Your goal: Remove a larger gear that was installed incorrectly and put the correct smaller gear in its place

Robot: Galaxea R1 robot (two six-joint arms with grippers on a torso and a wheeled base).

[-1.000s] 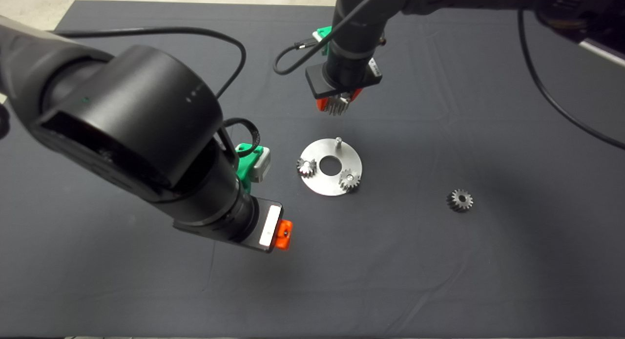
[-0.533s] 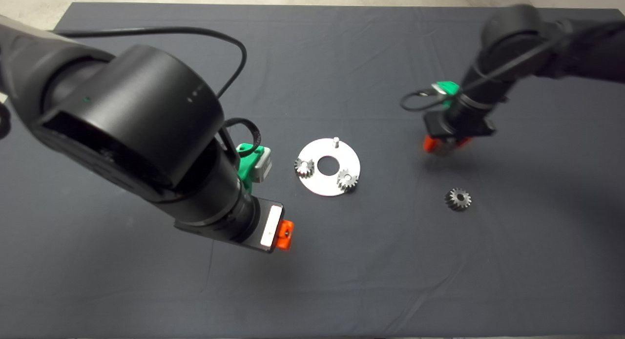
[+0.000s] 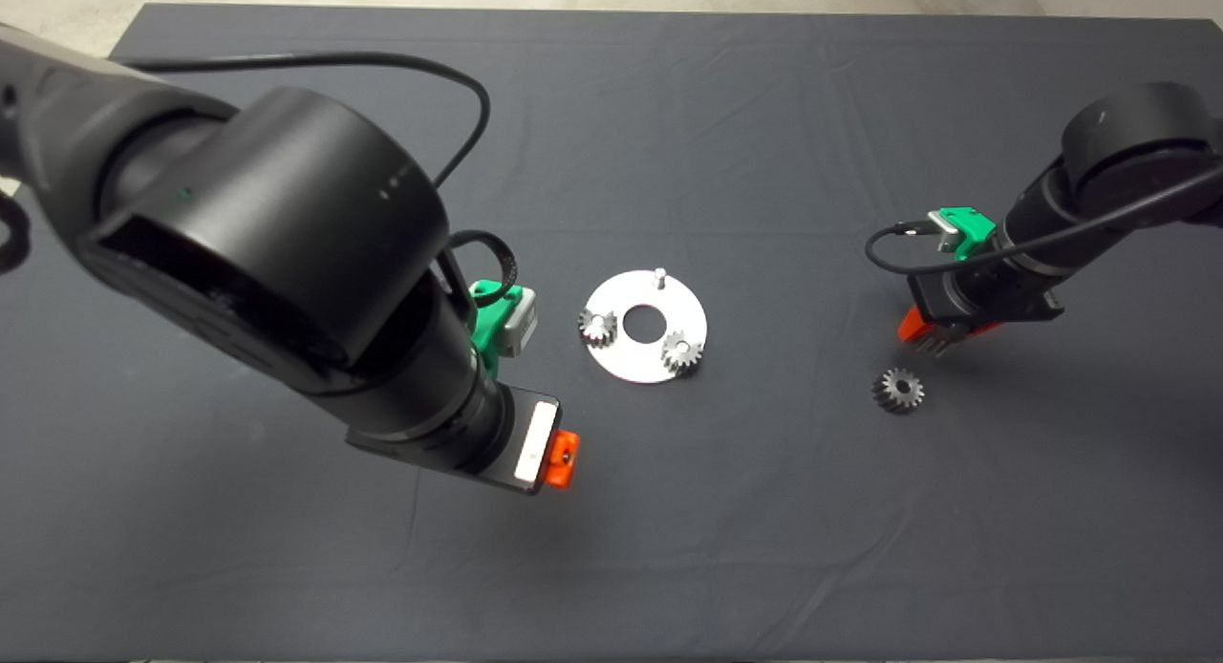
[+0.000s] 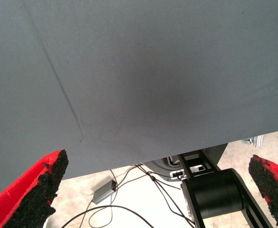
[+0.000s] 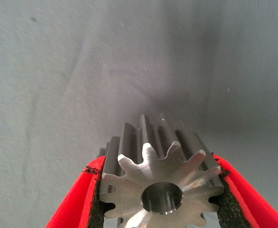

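Observation:
My right gripper (image 3: 941, 336) hangs low over the mat at the right, shut on the larger gear (image 5: 162, 185). Its coarse steel teeth and centre hole fill the right wrist view between the red fingers (image 5: 77, 204). The smaller gear (image 3: 897, 391) lies loose on the mat just in front of and left of that gripper. At the centre lies the round silver plate (image 3: 635, 362), with two small gears (image 3: 598, 327) (image 3: 682, 351) on it and one bare post (image 3: 659, 276) at its far edge. My left gripper (image 3: 562, 458) hovers open front-left of the plate, with nothing between its fingers (image 4: 43, 185).
The big black left arm (image 3: 268, 252) covers the mat's left middle, with its cable looping behind. In the left wrist view the mat's edge shows, with floor, cables and a black robot part (image 4: 215, 194) beyond it.
The right gripper has carried the larger gear from above the plate's far side, rightwards and down, to near the loose smaller gear. The left arm has barely shifted.

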